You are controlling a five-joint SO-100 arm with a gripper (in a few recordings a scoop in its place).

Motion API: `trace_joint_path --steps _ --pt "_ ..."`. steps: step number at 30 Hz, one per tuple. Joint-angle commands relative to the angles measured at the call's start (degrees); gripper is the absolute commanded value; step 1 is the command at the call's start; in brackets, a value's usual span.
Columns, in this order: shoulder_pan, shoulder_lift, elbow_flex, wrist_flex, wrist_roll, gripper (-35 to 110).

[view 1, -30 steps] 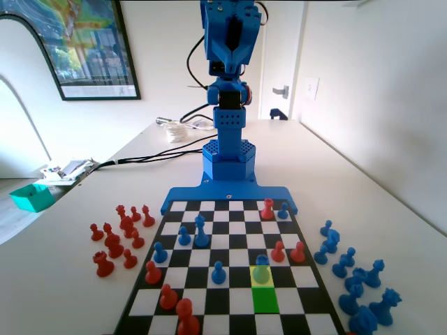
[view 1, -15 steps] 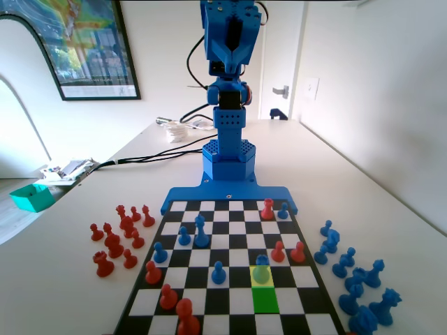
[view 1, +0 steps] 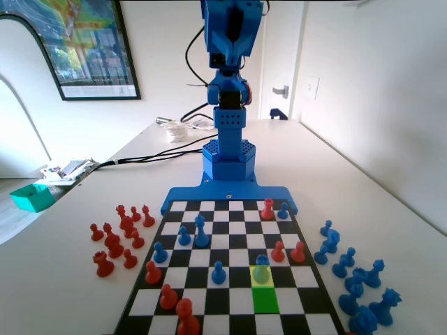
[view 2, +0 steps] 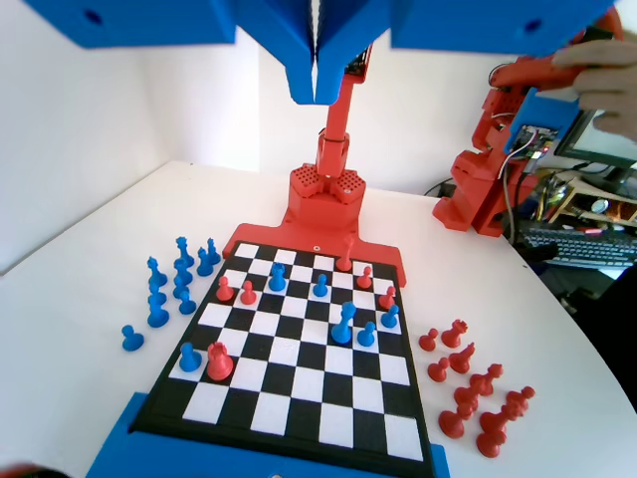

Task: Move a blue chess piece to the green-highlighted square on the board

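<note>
Wrist view: gripper (view 2: 317, 85) pressed together at top centre; should spread before descending onto blue piece just left of centre.

Fixed view: low, close at near end of black-and-white checkered board with blue plastic rim (view 1: 167, 201), facing along it toward blue arm. Wrist view: high above arm's end, looking down opposite way. Both share whole board (view 2: 428, 438) and white desk (view 1: 63, 279).
</note>
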Motion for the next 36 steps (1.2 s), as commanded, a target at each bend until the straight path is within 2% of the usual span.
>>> trace_joint_path --steps 1,23,27,36 --pt "-1.49 -6.06 -6.24 1.05 -0.09 1" --pt "-0.62 -52.56 -30.94 2.02 8.53 1" --pt "0.0 -58.97 -31.73 0.62 11.25 1" --pt "0.88 -72.33 -32.78 -10.37 17.05 1"
